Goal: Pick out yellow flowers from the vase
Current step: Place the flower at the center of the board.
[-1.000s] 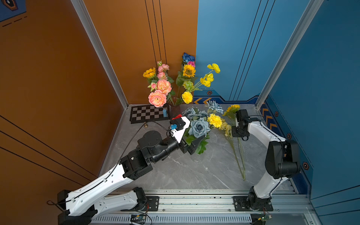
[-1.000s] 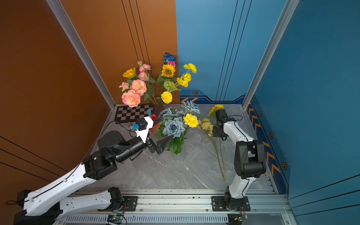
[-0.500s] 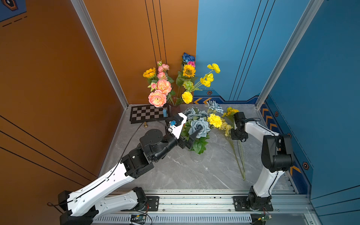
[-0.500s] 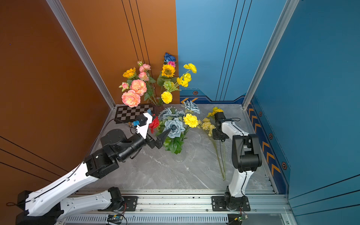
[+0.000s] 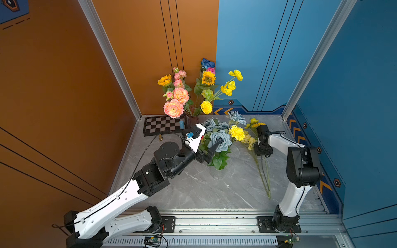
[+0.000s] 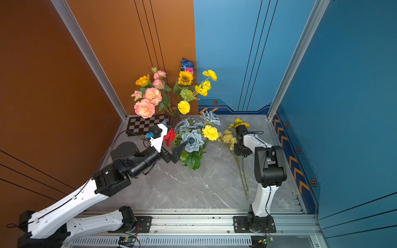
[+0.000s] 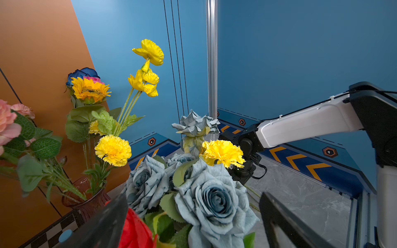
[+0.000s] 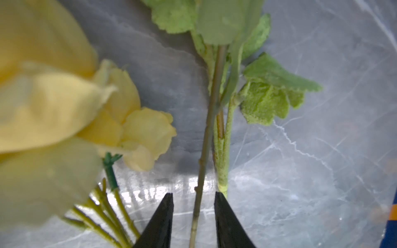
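yellow flowers (image 5: 249, 140) lie long-stemmed on marble (image 5: 214, 193); right pincer (image 8: 193, 194) apart astride a stem (image 8: 204, 150), left pincer (image 7: 193, 195) apart.

Right tool (image 8: 193, 193) opened, letting go of stem (image 8: 206, 139).

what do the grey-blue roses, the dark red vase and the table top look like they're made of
Grey-blue roses: probably fabric, matte; the petals look cloth-like with mottled dye and slightly frayed edges.
Dark red vase: seemingly tinted glass, glossy; stems show through its wall.
Table top: grey marble-look slab with white veins, glossy enough to reflect light; real stone or laminate cannot be told.
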`<state>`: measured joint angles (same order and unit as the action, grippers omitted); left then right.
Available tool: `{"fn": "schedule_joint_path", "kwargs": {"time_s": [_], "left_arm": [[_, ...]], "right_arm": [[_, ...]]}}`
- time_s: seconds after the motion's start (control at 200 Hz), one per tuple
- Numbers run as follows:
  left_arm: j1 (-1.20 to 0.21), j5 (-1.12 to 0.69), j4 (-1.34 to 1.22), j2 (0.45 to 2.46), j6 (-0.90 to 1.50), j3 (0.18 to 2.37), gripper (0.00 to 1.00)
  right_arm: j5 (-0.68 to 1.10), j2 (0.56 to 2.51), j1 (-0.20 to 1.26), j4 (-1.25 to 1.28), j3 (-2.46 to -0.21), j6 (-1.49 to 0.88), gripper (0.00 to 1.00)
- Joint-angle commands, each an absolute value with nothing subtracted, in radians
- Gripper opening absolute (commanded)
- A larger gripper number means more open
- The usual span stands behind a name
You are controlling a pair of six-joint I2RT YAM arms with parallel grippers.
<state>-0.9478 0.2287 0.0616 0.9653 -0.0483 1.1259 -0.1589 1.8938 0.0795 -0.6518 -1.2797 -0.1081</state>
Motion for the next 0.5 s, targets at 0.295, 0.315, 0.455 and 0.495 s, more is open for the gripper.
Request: {"fn": "schedule_joint_path", "kwargs": {"time_s": [0.295, 0.315, 0.455, 0.495], "left_arm": [[-0.936, 0.197, 0.066, 0.937, -0.054, 1.155, 0.98], [-0.937, 0.196, 0.066, 0.936, -0.055, 1.155, 0.98], [-0.938, 0.19, 0.067, 0.922, -0.059, 1.153, 0.98], [-0.937, 0.188, 0.066, 0.917, -0.06, 1.151, 0.98]], "right_arm": [[-0.097, 1.734, 0.1, -0.656, -1.274, -0.163, 1.0], [-0.087, 1.719, 0.103, -0.654, -1.27, -0.169, 1.0], [-0.037, 1.62, 0.121, -0.643, -1.242, -0.206, 1.0], [-0.023, 1.593, 0.125, -0.641, -1.232, -0.212, 1.0]]}}
